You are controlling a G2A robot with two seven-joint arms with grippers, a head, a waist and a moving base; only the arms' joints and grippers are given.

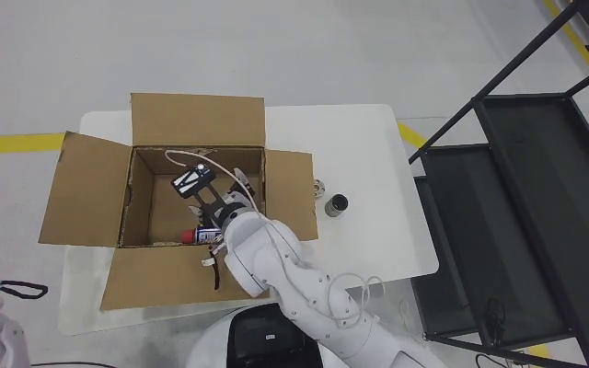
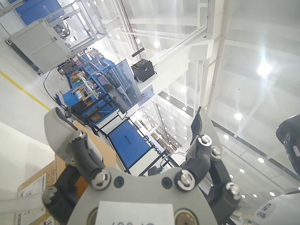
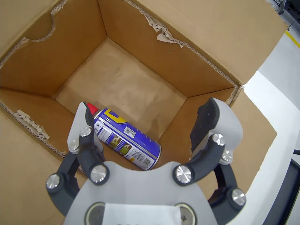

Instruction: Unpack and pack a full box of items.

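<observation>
An open cardboard box (image 1: 198, 120) stands on the white table (image 1: 368, 147) with its flaps spread. A blue spray can with a red cap (image 3: 127, 139) lies on its side on the box floor, against the near wall (image 1: 197, 235). My right gripper (image 3: 146, 106) hangs open over the box, just above the can, with nothing between its fingers; in the top view it is at the box's near right part (image 1: 208, 217). My left gripper (image 2: 126, 114) is open and empty, pointing up toward the ceiling, beside a labelled carton corner (image 2: 35, 183).
Two small cylindrical items (image 1: 319, 189) (image 1: 336, 204) stand on the table right of the box. A black metal rack (image 1: 515, 230) is to the table's right. Torn paper edges line the box rim (image 3: 164, 33).
</observation>
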